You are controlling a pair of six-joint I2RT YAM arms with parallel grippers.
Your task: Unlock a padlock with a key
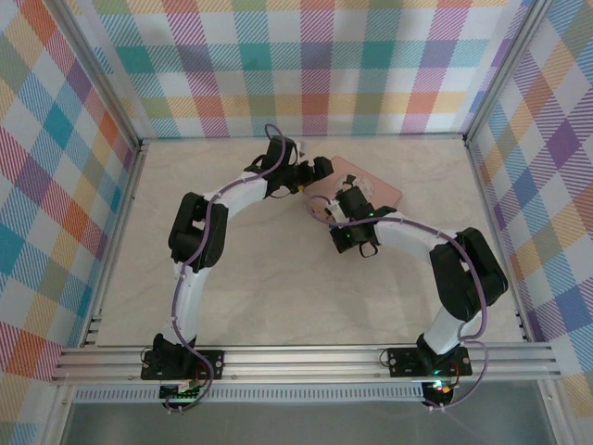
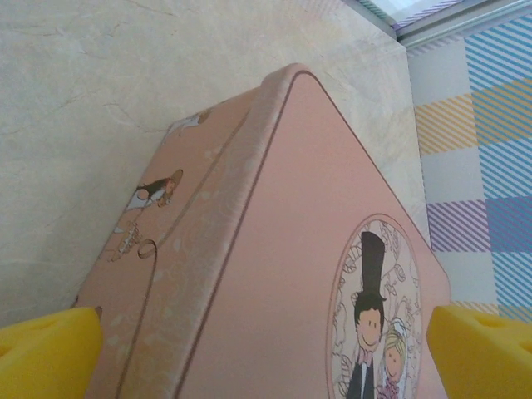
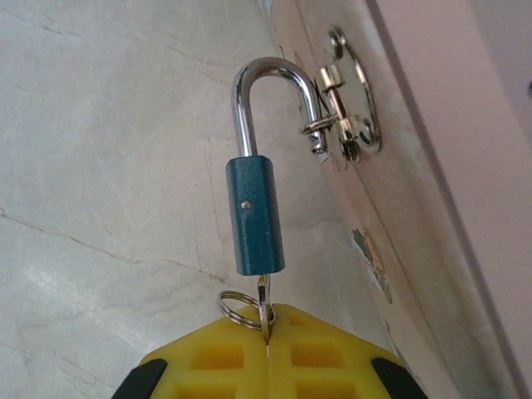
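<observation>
Pinching the thin silvery metal key (image 3: 263,293), the right gripper (image 3: 268,332) held it in the small blue-teal padlock (image 3: 255,214) just ahead, silvery shackle (image 3: 274,66) hooked through the hasp (image 3: 353,100) of the pink rectangular tin (image 2: 316,249). The left gripper (image 2: 266,349) straddled that tin, wide.

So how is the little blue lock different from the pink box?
The padlock is dark blue and plain; the pink tin has cartoon figures on its lid. The padlock is far smaller than the tin. The padlock is hooked through the tin's clasp; the tin lies flat on the table. Both look metal.
</observation>
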